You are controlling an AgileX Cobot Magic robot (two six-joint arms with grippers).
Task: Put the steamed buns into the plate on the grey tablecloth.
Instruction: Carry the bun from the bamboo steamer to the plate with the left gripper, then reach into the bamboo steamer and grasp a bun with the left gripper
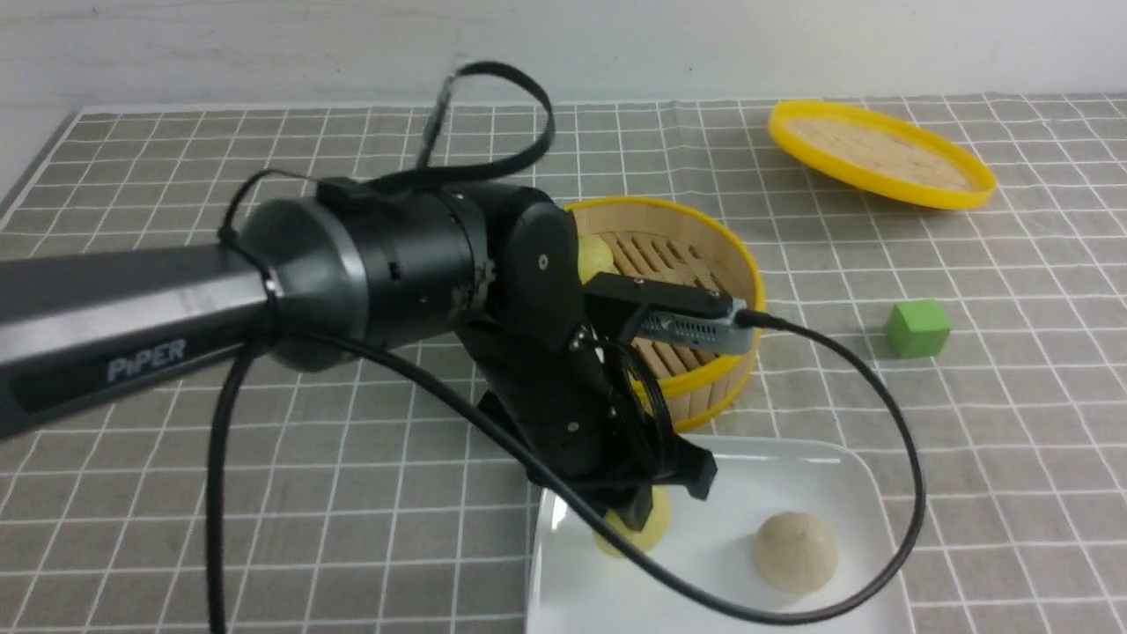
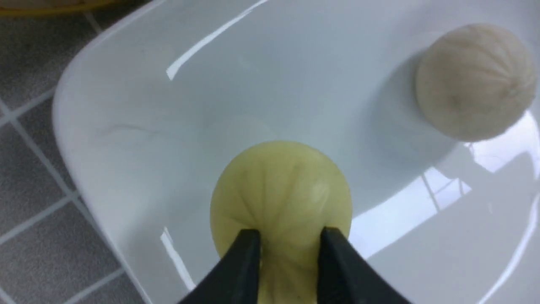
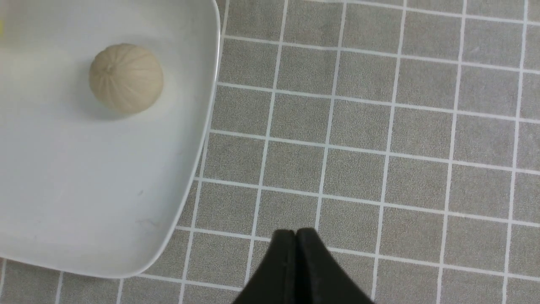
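My left gripper (image 1: 636, 515) is partly open at a pale yellow steamed bun (image 1: 653, 527), which is low over or resting on the white square plate (image 1: 845, 467). In the left wrist view the fingertips are apart at the yellow bun (image 2: 282, 185). A beige-white bun (image 1: 795, 551) sits in the plate to the right; it also shows in both wrist views (image 2: 474, 80) (image 3: 125, 78). Another yellow bun (image 1: 595, 255) lies in the bamboo steamer, partly hidden by my arm. My right gripper (image 3: 296, 236) is shut and empty over the grey tablecloth (image 3: 379, 126), beside the plate (image 3: 84, 190).
The yellow-rimmed bamboo steamer basket (image 1: 718, 379) stands just behind the plate. Its flat lid (image 1: 880, 151) lies at the back right. A green cube (image 1: 917, 328) sits right of the steamer. My left arm's cable loops over the plate's front.
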